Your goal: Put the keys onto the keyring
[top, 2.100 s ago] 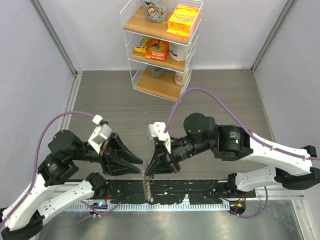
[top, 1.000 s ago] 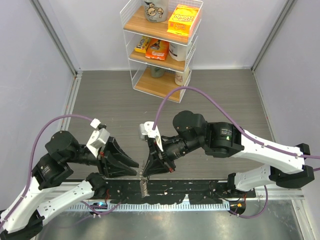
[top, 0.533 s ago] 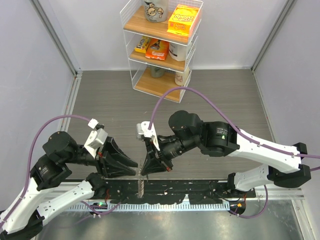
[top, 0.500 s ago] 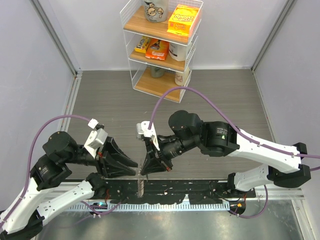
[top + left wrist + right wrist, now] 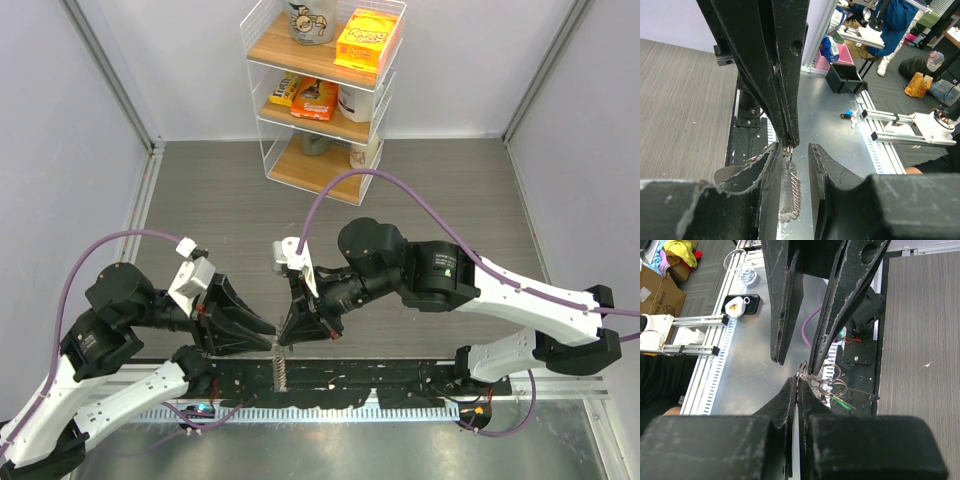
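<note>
The keyring hangs as a short grey metal chain (image 5: pixel 280 371) from my right gripper (image 5: pixel 283 342), over the black rail at the table's front. In the right wrist view my right gripper (image 5: pixel 798 382) is shut on a silver ring (image 5: pixel 802 369) of the keyring, with more rings (image 5: pixel 831 380) and the green piece (image 5: pixel 843 403) beside it. In the left wrist view my left gripper (image 5: pixel 793 147) is open around the hanging chain (image 5: pixel 793 192), which lies close to its left finger (image 5: pixel 771 170). My left gripper (image 5: pixel 268 343) meets the right one tip to tip. I cannot make out the keys.
A white wire shelf (image 5: pixel 322 95) with boxes and mugs stands at the back. A black rail (image 5: pixel 400 385) and a slotted strip run along the near edge, with a metal plate (image 5: pixel 835 125) below the grippers.
Both grippers have drifted a little left, still tip to tip. The chain has moved left with the right gripper and still hangs from it.
</note>
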Motion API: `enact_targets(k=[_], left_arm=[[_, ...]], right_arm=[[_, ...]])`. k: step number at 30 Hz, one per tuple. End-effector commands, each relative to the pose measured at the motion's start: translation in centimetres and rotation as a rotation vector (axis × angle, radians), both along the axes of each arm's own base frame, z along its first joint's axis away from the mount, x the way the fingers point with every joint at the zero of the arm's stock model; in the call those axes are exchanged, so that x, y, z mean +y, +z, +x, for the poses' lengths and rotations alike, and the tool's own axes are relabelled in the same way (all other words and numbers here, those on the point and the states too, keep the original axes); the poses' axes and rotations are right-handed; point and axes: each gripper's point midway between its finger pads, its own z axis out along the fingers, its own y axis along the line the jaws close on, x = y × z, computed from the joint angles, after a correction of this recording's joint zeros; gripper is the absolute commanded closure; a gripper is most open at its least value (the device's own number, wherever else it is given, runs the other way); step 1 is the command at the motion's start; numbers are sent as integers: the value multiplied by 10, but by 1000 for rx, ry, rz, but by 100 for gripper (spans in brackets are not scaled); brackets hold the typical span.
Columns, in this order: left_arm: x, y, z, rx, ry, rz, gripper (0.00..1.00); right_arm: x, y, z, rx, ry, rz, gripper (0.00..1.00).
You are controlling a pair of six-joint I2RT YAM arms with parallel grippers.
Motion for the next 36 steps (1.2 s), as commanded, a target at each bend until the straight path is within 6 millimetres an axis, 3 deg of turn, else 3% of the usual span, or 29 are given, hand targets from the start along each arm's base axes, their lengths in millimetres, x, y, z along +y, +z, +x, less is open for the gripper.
enact_targets(k=[1,6,15,21,29,31,36], left_arm=[[2,3,-4,-22,-13,-15,68],[1,2,-3,-20,-13,-11,69],[1,1,-3,-19,-19,-6,83],[0,0,-3,-16,-26,1,100],[-1,3,12,-70,60,-25,100],[0,8,12,-99,70,-58,100],[1,26,10,-130,75,-153,100]], right_arm=[[7,41,4,-30,-14,136,95],[8,44,5,-30,-18,144,95],[8,46,4,-30,-18,148,95],[7,47,5,-37,-23,154,95],[5,46,7,-45,-34,160,95],[3,47,8,-51,-44,170,92],[-8,55,9,-94,-52,214,71]])
